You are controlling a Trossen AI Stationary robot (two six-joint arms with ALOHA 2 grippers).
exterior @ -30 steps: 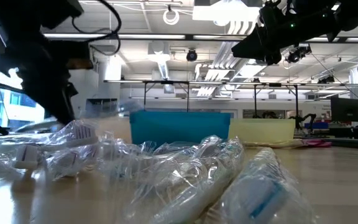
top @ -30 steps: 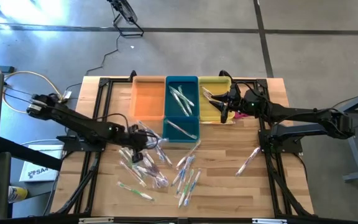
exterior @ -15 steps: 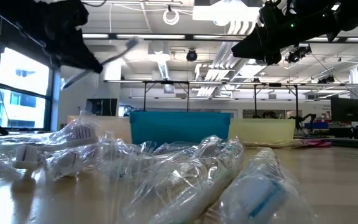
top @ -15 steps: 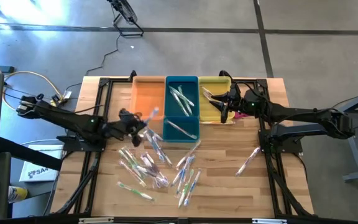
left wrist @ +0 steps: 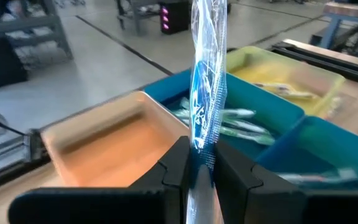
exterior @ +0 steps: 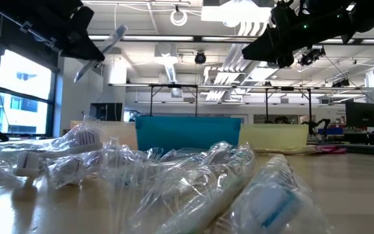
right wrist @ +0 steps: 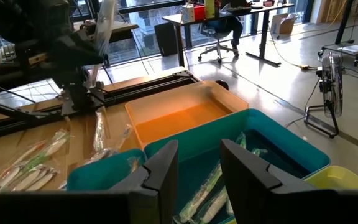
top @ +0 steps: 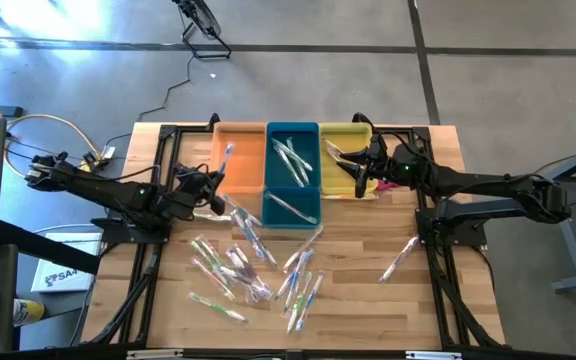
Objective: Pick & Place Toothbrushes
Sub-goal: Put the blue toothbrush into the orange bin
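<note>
One wrapped toothbrush (left wrist: 205,93) is clamped in your left gripper (top: 208,183), held above the worktop (top: 368,280) by the near edge of the orange bin (top: 238,158). Your right gripper (top: 360,168) hangs over the yellow bin (top: 346,135) with its fingers (right wrist: 160,171) parted and nothing between them. Many other toothbrushes (top: 253,265) lie scattered on the worktop, several more in the blue bin (top: 293,170).

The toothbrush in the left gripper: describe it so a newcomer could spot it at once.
Start at the row of three bins at the table's far edge and go to the orange plastic bin on its left end. Over its near-left corner the left gripper pinches one blue-handled toothbrush in a clear wrapper. It alone is lifted off the wood.
</note>
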